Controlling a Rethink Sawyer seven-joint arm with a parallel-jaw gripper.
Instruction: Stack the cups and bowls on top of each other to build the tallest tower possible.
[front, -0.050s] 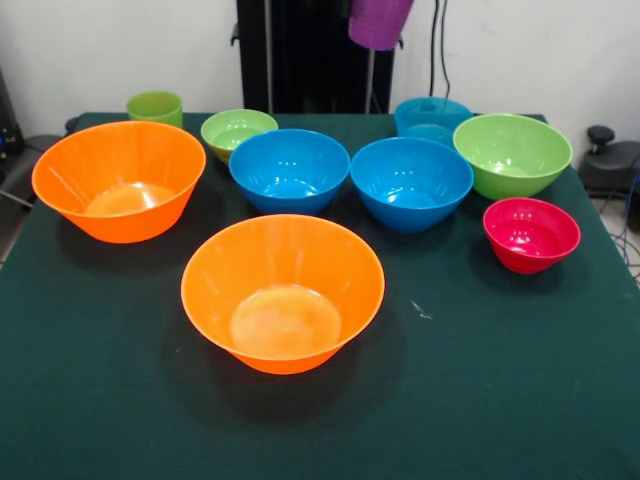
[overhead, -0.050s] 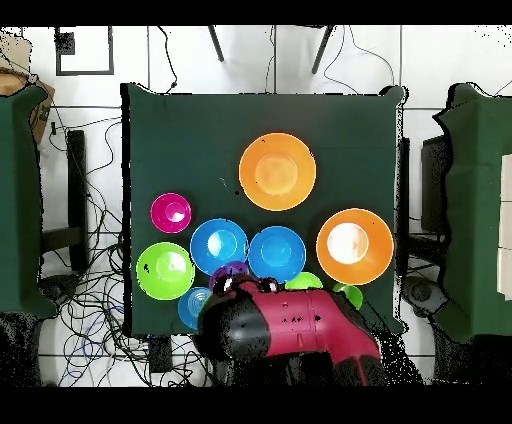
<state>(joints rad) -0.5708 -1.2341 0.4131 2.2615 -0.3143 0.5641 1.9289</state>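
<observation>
A purple-magenta cup (front, -0.050s: 378, 22) hangs above the table's far edge, and my gripper (overhead, -0.050s: 237, 284) is shut on it beneath the red arm (overhead, -0.050s: 290, 325); the fingers are hidden. Below it sit a teal bowl (front, -0.050s: 432, 118) and two blue bowls (front, -0.050s: 290, 168) (front, -0.050s: 411, 182). One orange bowl (front, -0.050s: 283, 292) stands nearest the front, another (front, -0.050s: 118, 180) at the left. Lime green bowls (front, -0.050s: 512, 152) (front, -0.050s: 238, 130), a red-pink bowl (front, -0.050s: 531, 233) and a light green cup (front, -0.050s: 155, 106) stand apart. Each sits alone on the cloth; no tower is in view.
The dark green tablecloth (front, -0.050s: 500, 400) covers the whole table. Cables (overhead, -0.050s: 95, 300) lie on the floor beside it, and other green-covered tables (overhead, -0.050s: 20, 200) stand at both sides in the overhead view.
</observation>
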